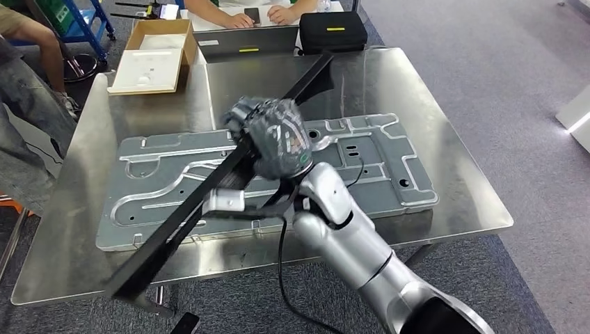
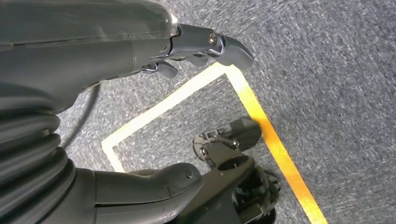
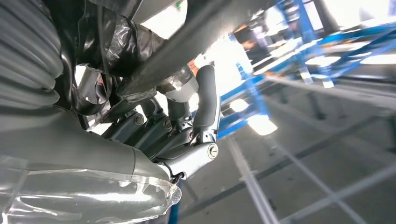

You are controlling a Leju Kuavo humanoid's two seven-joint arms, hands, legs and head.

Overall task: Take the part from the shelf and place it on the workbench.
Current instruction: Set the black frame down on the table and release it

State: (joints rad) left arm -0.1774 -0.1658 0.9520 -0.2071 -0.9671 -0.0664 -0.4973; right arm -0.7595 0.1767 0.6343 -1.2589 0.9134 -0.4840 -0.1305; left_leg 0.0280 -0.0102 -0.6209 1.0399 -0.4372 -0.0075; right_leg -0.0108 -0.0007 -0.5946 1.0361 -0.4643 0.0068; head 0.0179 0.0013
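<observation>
You see 1 long black part (image 1: 209,202) gripped by right hand (image 1: 275,136) over workbench (image 1: 452,181), its low end in view; left hand (image 2: 140,84) empty, fingers apart.

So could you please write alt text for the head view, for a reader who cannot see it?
The robot's right hand grips a long black bar slanting above a steel workbench. A grey stamped metal panel lies flat on the bench beneath it. At the far edge sit a cardboard box, a laptop and a black case, with people seated behind.
</observation>
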